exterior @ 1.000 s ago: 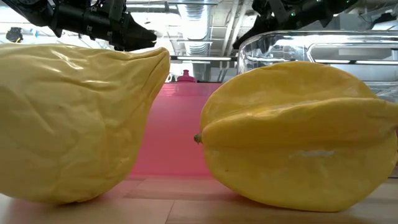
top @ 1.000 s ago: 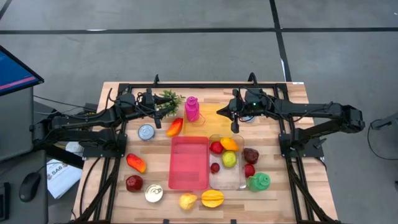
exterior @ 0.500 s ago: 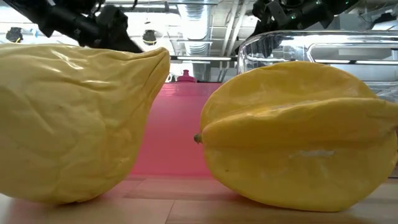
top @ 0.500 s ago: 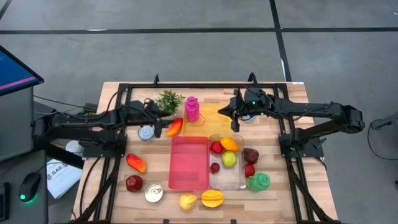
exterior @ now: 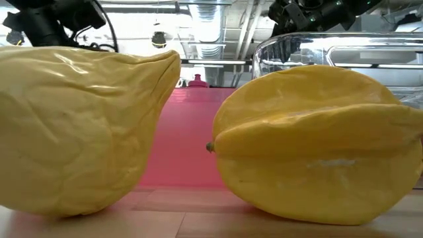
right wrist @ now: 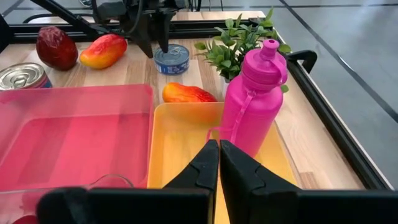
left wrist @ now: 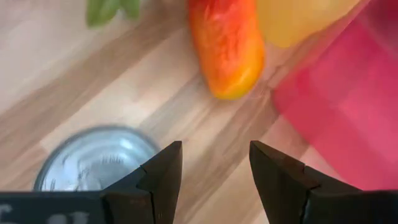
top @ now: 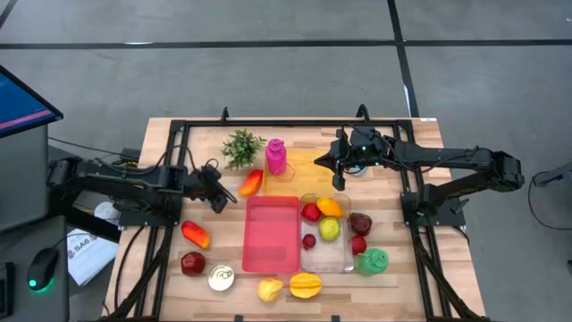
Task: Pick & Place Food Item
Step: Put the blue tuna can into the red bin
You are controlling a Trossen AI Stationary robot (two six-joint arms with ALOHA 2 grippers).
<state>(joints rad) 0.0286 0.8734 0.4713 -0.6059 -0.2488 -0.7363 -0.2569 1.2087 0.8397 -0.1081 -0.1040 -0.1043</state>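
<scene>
Overhead, left hand (top: pixel 217 196) hides can; right wrist view shows can (right wrist: pixel 171 58) beneath its parted fingers.

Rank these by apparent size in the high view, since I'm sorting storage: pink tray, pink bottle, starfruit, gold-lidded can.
1. pink tray, clearly largest.
2. pink bottle.
3. starfruit and gold-lidded can look about alike; not ranked against each other.

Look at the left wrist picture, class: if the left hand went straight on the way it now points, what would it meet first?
Most likely the bare wooden table in front of the left hand, between the silver can and the orange-red fruit; past that, probably the fruit. Depth is hard to judge.
</scene>
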